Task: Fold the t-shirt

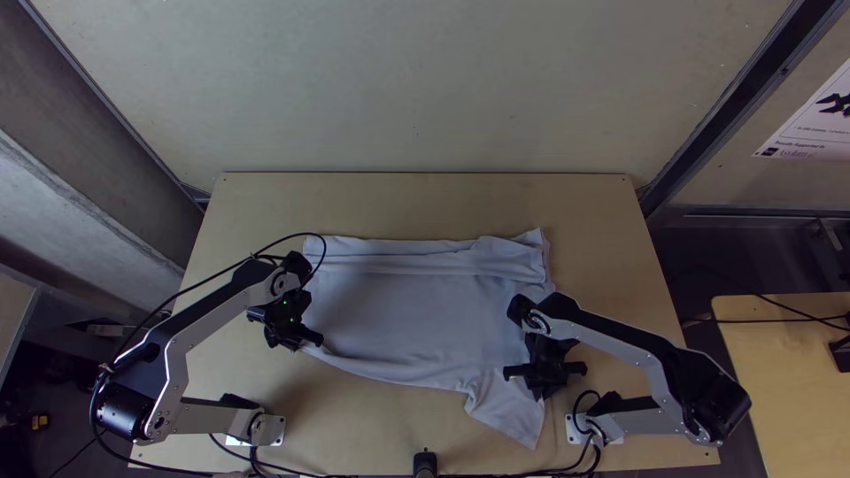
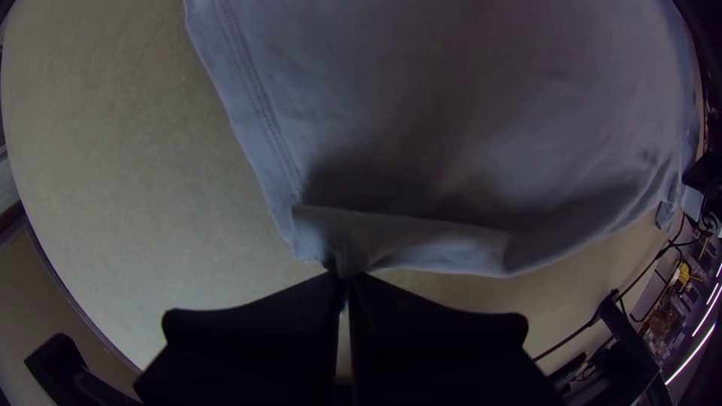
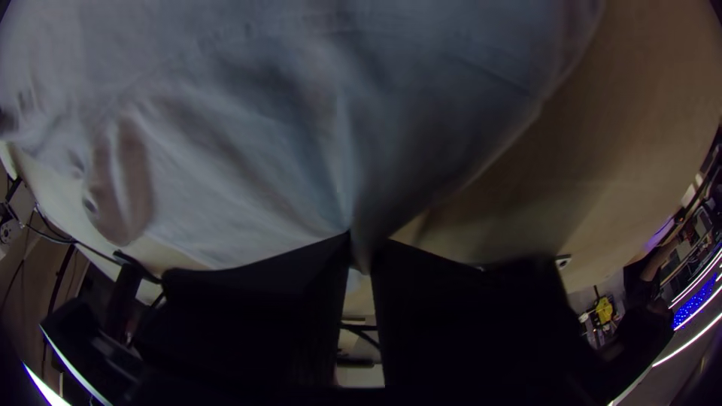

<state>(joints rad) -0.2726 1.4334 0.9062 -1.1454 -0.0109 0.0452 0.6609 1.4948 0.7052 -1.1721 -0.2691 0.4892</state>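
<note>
Shirt (image 1: 398,310) sits mid-table, long axis running side to side, parallel to the near edge of the table (image 1: 425,199). Body is spread flat; a narrow band (image 1: 390,264) lies along the side toward the table's far edge, looks like a fold already made. Stitched hem (image 2: 259,105) is at the end toward the table's left edge.

Left gripper (image 2: 344,282): closed, pinching the shirt's corner toward the table's near left. Cloth is curled up a bit at the pinch. Right gripper (image 3: 362,252): nearly closed, thin gap taken up by a gathered pinch of cloth, on the part toward the table's near right. Each arm has the end on its own side, no crossing needed.

Key relation: the rest of the shirt lies on the table's far side of both grips. So next move, my read: lift both together and carry toward the table's far edge, fold line parallel to the long axis. Keep the two in step or the fold skews.

Watch the loose flap (image 1: 505,409): points toward the table's near edge, beside the right grip. Could trail or bunch under. Near border sags between grips; light tension outward should flatten it. I'd call it about midway.
</note>
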